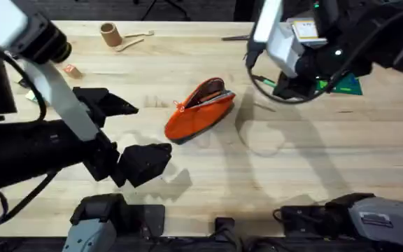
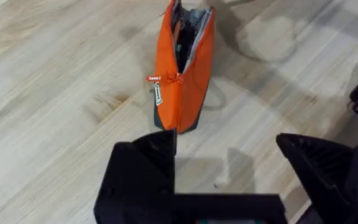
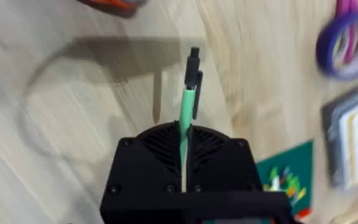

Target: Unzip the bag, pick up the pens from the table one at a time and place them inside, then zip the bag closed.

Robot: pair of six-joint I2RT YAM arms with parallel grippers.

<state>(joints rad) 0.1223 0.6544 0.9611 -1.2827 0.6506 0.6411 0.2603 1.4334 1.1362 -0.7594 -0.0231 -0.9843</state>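
Bare table (image 1: 313,161) between half-unzipped bag (image 1: 200,112) and pen-holding right fingers (image 3: 185,140)

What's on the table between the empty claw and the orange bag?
Nothing: in the left wrist view, just bare wooden table lies between the open left gripper and the bag.

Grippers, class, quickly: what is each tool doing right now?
Left tool: open, holding nothing.
Right tool: closed on the green pen.
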